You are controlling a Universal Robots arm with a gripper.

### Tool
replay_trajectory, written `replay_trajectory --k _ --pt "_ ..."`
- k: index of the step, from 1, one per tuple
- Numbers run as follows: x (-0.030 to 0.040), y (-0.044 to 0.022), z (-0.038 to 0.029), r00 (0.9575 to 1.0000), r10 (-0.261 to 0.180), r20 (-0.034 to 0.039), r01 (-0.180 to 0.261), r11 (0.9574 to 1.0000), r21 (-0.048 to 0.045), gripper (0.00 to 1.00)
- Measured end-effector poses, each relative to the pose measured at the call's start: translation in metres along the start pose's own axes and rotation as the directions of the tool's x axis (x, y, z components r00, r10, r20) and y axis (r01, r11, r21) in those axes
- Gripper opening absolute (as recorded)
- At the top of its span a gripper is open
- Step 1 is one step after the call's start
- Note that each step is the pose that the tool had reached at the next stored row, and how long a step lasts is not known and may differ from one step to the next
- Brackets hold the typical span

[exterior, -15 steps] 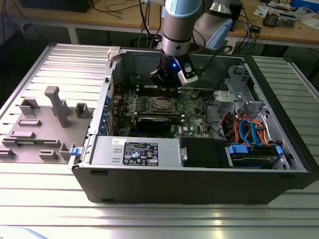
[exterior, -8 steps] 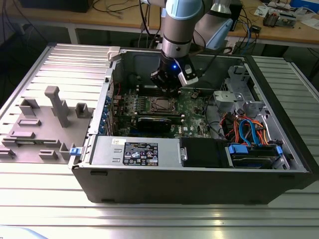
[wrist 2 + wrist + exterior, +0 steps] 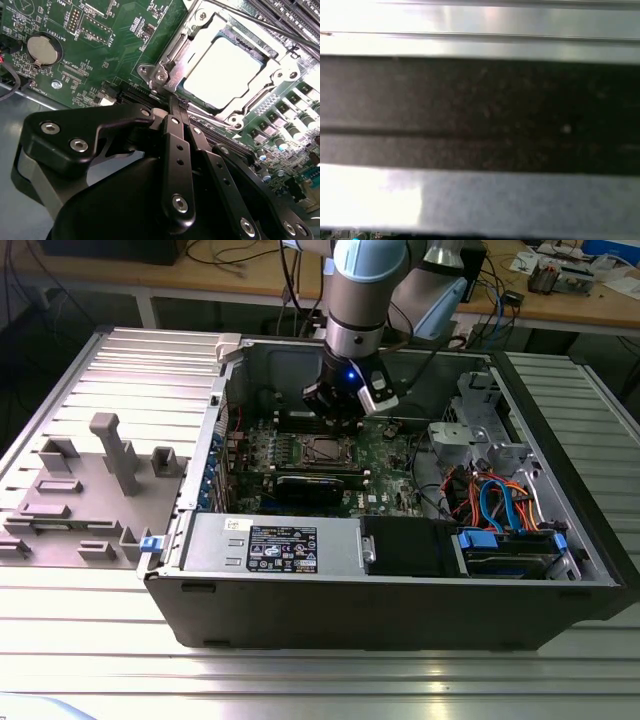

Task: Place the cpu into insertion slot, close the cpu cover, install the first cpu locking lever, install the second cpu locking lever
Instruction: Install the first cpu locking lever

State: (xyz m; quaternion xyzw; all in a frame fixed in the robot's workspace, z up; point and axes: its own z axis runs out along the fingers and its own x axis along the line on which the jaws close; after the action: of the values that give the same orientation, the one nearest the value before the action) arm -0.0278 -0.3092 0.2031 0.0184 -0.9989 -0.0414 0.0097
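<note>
In the second wrist view the cpu [image 3: 227, 70] is being shown seated in its socket, framed by the cpu cover [image 3: 200, 37] (glare hides its top). The gripper [image 3: 176, 107] is being held pinched together just beside that frame, holding nothing. The exterior view is showing the open computer case [image 3: 300, 610] lying on a ribbed metal table [image 3: 90, 650].

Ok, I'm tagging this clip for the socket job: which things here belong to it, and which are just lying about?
Job in hand:
cpu, seated in the socket
cpu cover, lying flat around it
gripper, jaws shut, beside the socket

Lying about:
coin battery
black card
blue and orange cables
grey fixture blocks
</note>
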Motion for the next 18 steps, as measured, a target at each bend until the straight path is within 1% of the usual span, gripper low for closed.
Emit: replay_trajectory --k 6,18 --pt "-0.0001 0.0002 -0.0020 1.0000 0.000 0.0000 0.000 1.0000 -0.0002 0.11" --pt "-0.0019 -0.0001 -0.0015 1.0000 0.000 -0.0013 0.000 1.0000 0.0015 0.11"
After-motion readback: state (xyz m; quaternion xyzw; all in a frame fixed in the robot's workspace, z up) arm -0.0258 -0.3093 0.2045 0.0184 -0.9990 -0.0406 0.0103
